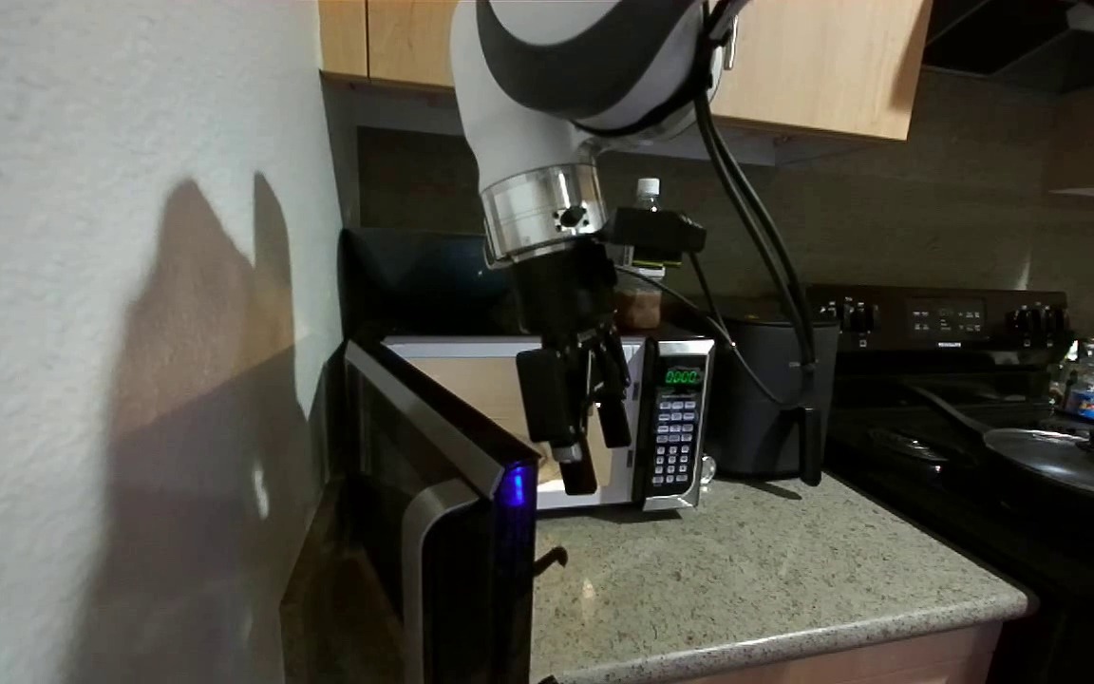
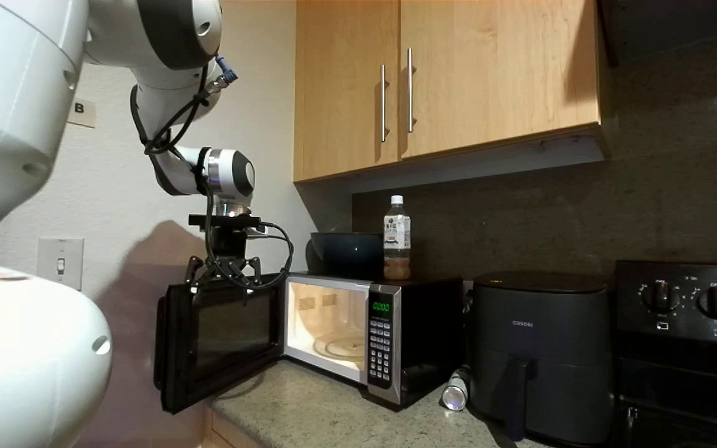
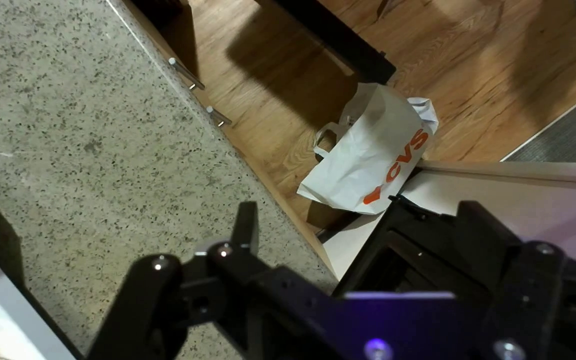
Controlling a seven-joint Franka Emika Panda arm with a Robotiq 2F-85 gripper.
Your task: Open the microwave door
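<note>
The silver-and-black microwave [image 1: 680, 418] [image 2: 383, 336] stands on the counter with its lit white interior showing. Its door [image 1: 414, 418] [image 2: 234, 336] is swung wide open, its free edge out toward the side wall. My gripper [image 1: 590, 456] [image 2: 224, 286] points down by the door's top edge, out to the side of the microwave opening. In the wrist view the gripper [image 3: 361, 215] has its fingers wide apart with nothing held between them. The dark door [image 3: 418, 240] shows below, partly behind the right-hand finger. I cannot tell whether a finger touches it.
A bottle [image 2: 397, 239] and a dark bowl [image 2: 346, 252] stand on top of the microwave. A black air fryer [image 2: 539, 354] is beside it, then the stove [image 1: 946, 332]. Cabinets [image 2: 495, 74] hang above. A white bag [image 3: 373, 150] lies on the floor past the counter edge [image 3: 188, 100].
</note>
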